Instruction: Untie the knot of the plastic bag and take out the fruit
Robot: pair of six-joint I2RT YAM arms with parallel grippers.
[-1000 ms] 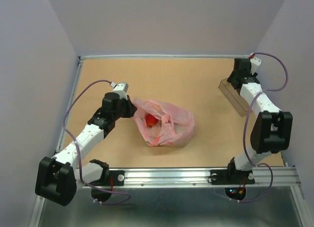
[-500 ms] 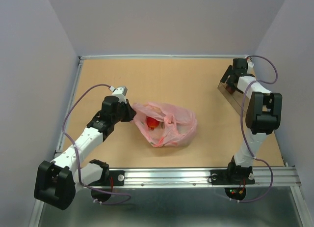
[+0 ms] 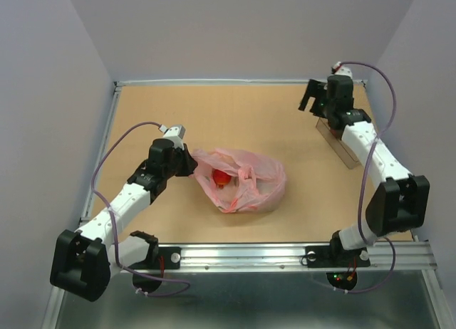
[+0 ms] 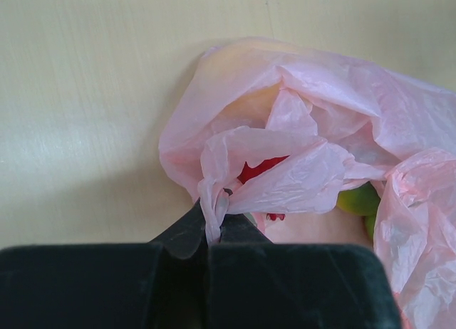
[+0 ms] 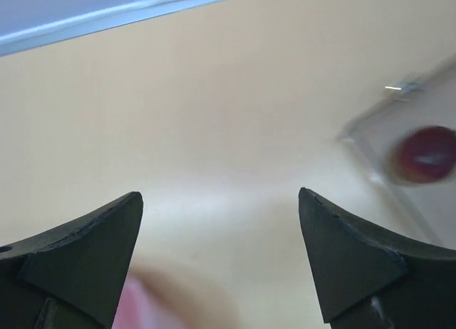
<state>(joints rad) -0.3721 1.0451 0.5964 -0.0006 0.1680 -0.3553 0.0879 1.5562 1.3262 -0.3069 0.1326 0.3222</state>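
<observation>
Left wrist view: left tool (image 4: 214, 229) pressed together on a twisted fold of the plastic bag (image 4: 320, 129) rim, right at the near-left edge of the mouth. Likely a hold-down so the thin film stays put and the mouth stays gaping. No tight knot seen; judge it undone, not certain. Red fruit (image 4: 260, 169) shows through the opening, green fruit (image 4: 360, 199) just right of it under the film, both inside the bag.

Top view: bag (image 3: 253, 183) lies on the table (image 3: 214, 115) mid-left, left tool (image 3: 187, 162) touching its left end, red fruit (image 3: 221, 177) visible in the mouth. Right tool (image 3: 311, 97) is far right at the back, well apart from the bag, beside the clear box (image 3: 340, 140).

Right wrist view: right tool (image 5: 219, 195) spread wide, nothing between the fingers, bare table below. Box corner (image 5: 377, 140) at right with a dark reddish round fruit (image 5: 425, 154) that looks to be inside it, blurred.

Judgement: box is the drop spot, so part of the fruit is out and some is left in the bag. Next grab needs the right tool to reach into the held-open mouth; risk is snagging film with the fruit.
</observation>
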